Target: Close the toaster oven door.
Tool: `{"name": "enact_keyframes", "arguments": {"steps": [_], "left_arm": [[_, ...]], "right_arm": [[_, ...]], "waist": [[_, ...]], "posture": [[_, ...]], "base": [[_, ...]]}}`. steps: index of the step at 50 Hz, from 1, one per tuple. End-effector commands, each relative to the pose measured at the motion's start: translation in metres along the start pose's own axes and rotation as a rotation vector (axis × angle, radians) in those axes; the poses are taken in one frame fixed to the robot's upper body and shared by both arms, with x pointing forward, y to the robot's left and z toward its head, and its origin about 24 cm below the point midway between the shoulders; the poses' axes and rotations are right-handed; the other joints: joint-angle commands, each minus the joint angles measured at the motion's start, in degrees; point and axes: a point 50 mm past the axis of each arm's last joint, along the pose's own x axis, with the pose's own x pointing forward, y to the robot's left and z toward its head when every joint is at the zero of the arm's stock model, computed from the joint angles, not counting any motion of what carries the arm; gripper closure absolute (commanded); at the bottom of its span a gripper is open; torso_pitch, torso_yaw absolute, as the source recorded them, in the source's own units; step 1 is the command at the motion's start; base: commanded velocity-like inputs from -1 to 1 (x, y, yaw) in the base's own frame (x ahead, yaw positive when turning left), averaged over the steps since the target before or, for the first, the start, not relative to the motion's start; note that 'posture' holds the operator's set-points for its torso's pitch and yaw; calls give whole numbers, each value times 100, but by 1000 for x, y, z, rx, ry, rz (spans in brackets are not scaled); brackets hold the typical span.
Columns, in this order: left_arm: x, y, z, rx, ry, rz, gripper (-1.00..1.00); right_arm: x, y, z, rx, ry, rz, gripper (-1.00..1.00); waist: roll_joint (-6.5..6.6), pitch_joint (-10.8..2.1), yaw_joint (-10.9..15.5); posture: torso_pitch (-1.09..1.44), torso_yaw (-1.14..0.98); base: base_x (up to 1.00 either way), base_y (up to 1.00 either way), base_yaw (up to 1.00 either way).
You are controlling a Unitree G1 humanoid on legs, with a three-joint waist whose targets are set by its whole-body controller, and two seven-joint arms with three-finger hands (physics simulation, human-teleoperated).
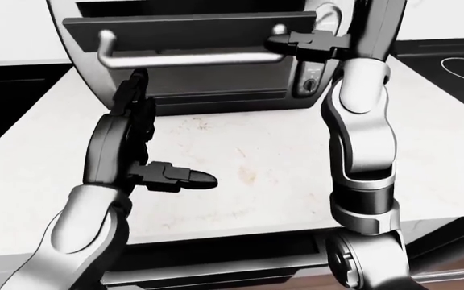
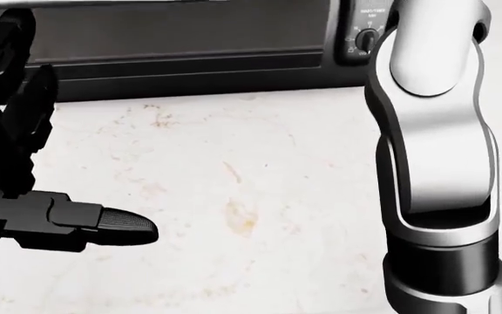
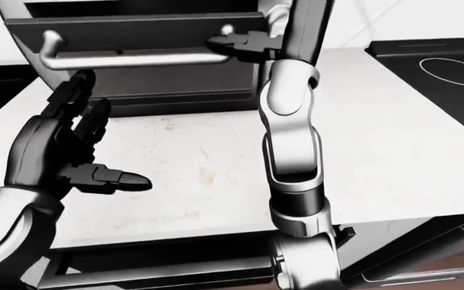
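Note:
The toaster oven (image 1: pixel 216 96) stands on the counter at the top of the left-eye view. Its dark door (image 1: pixel 192 30) is tipped partly open, with a silver bar handle (image 1: pixel 192 59) across it. My right hand (image 1: pixel 284 43) reaches up to the door's right end, its fingers stretched out against the handle's right bracket and not closed round it. My left hand (image 1: pixel 167 133) hovers open over the counter below the door's left end, fingers up and thumb pointing right. The oven's knobs (image 1: pixel 308 84) show beside my right forearm.
The pale stone counter (image 1: pixel 256 175) runs under both arms. A black cooktop (image 1: pixel 453 66) lies at the right. A dark drawer front (image 1: pixel 216 254) sits below the counter's near edge. My right forearm (image 1: pixel 361 139) stands upright right of centre.

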Motion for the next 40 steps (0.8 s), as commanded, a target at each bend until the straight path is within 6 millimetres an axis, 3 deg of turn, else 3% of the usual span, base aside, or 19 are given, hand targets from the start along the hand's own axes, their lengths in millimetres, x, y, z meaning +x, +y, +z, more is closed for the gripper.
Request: {"name": "enact_keyframes", "arguments": {"steps": [1, 40], "left_arm": [[-6, -4, 30, 5, -214, -40, -100], [37, 2, 59, 48, -253, -69, -100]], "right_arm": [[2, -1, 16, 20, -70, -7, -100], [1, -2, 17, 20, -66, -6, -100]], "waist": [[54, -194, -34], [-3, -170, -38]], "posture": [[0, 0], [0, 0]], "base": [[0, 0, 0], [0, 0, 0]]}}
